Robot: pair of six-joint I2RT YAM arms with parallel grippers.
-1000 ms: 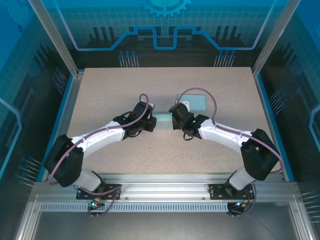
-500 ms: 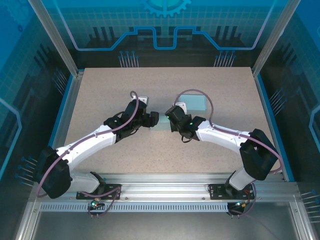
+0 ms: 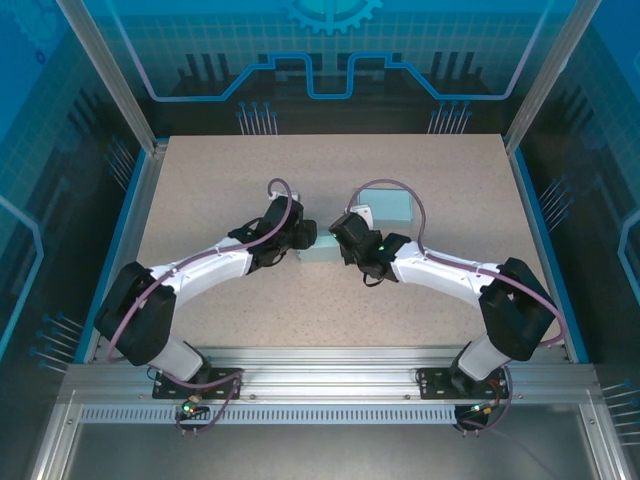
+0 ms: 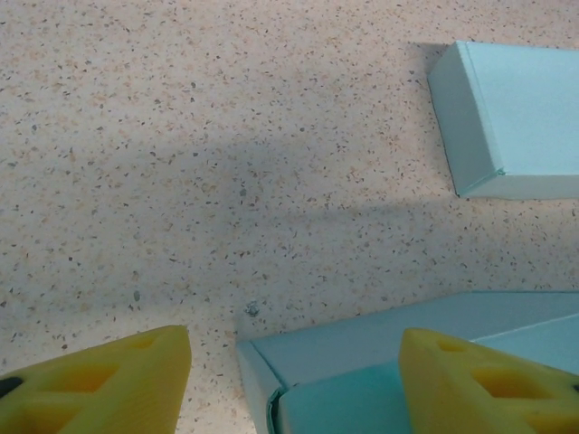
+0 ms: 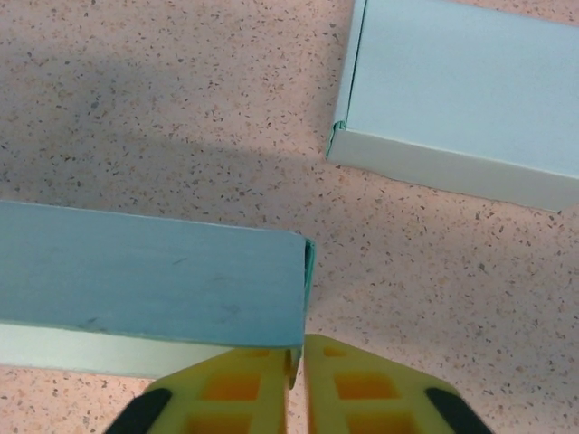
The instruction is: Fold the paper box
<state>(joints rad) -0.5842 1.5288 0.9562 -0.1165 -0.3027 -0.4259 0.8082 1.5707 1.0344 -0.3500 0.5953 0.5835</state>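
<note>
Seen from above, the left arm (image 3: 200, 275) curves in from the left of the paper box (image 3: 320, 252), which lies on the speckled table (image 3: 220, 180) about midway between the two arms. The left gripper (image 3: 305, 237) sits at the box's left end. In the left wrist view its yellow fingers (image 4: 99, 380) stand well apart, one on the bare table to the left of the box's near corner and the other over the box's top. The left gripper (image 4: 294, 353) straddles that corner without closing on it. The paper box (image 4: 362, 344) shows a folded corner seam there.

The right gripper (image 3: 338, 240) meets the box's right end. In the right wrist view the paper box (image 5: 145, 280) lies as a long pale-blue slab with its white side wall towards the camera. Its right end edge runs down to the right gripper (image 5: 297, 353). The yellow fingers (image 5: 244, 389) are drawn close, with only a thin slit between them in line with that edge. I cannot tell whether they pinch the paper.

A second box (image 3: 390, 205) lies beyond and to the right of the paper box, apart from it, closed and flat (image 5: 461, 90) (image 4: 520, 108).
</note>
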